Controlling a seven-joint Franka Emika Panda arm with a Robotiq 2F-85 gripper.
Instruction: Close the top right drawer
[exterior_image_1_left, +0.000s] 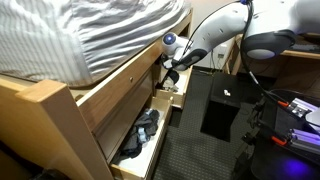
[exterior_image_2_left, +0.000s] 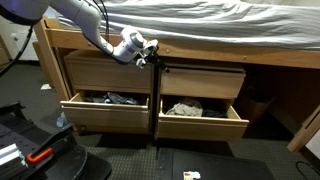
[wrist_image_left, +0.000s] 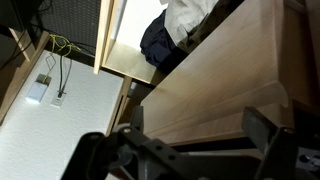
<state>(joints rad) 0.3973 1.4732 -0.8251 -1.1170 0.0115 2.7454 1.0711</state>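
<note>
The top right drawer (exterior_image_2_left: 205, 82) is a light-wood drawer with a plain flat front under the bed. Its front looks slightly pulled out from the frame, and its inside is hidden. My gripper (exterior_image_2_left: 145, 50) is up against the post between the two top drawers, at the top right drawer's inner edge. It also shows in an exterior view (exterior_image_1_left: 175, 62). In the wrist view my gripper (wrist_image_left: 185, 150) is open and empty, and a light-wood front (wrist_image_left: 220, 90) lies right ahead of the fingers.
Both bottom drawers stand pulled out: one (exterior_image_2_left: 105, 112) with dark grey clothes, one (exterior_image_2_left: 205, 125) with dark and white cloth, also in the wrist view (wrist_image_left: 175, 30). A striped mattress (exterior_image_2_left: 230, 30) lies above. A black box (exterior_image_1_left: 225, 105) stands on the floor.
</note>
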